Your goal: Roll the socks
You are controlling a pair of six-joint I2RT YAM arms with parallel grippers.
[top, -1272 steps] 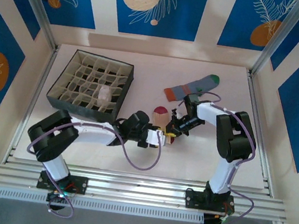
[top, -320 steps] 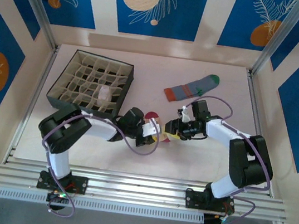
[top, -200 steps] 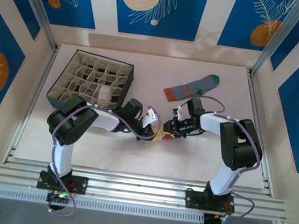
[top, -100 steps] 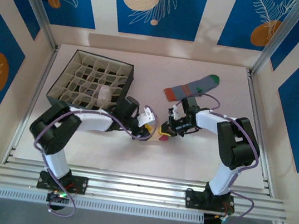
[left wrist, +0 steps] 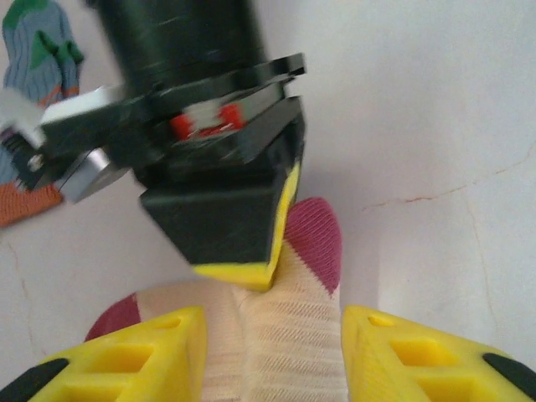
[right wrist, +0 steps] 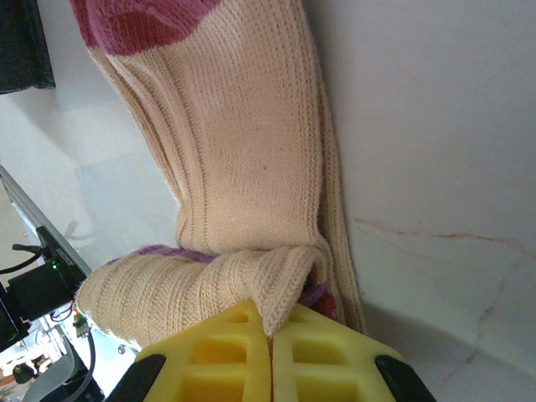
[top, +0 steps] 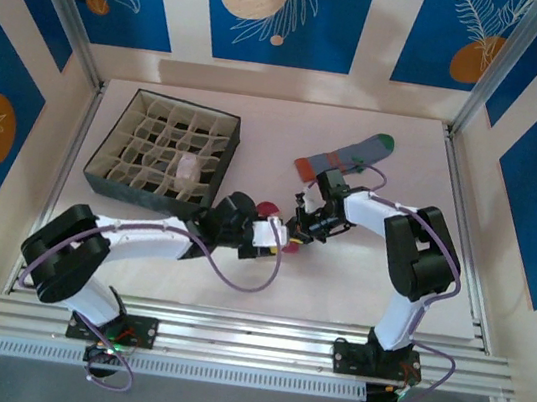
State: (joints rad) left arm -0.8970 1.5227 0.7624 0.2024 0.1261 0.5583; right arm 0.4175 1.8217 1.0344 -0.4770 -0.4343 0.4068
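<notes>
**Operator:** Where does the peach sock [top: 269,210] lie from the grippers?

**Spotter:** Between them, near the middle of the table [top: 358,275]. Your left gripper [left wrist: 272,339] comes at it from its left side and your right gripper [right wrist: 270,339] from the right, almost nose to nose.

**Operator:** Which one has it?

**Spotter:** The right. Its fingers are pressed together on a folded lump of fabric, which I take to be the start of a roll. Your left fingers stand wide, one on each side of the sock. As far as I can tell, they flank it rather than clamp it.

**Operator:** And the long axis?

**Spotter:** It lies across the line joining your two grippers. In the right wrist view the sock runs straight away from your fingertips to a maroon patch [right wrist: 142,21] at the far end.

**Operator:** So which way does the roll go?

**Spotter:** I'd judge along that axis, toward the far end. The right arm is placed to turn it, and the left to steady the free length. The grey-blue sock [top: 348,156] lies flat beyond the right gripper, apart from all this.
</notes>
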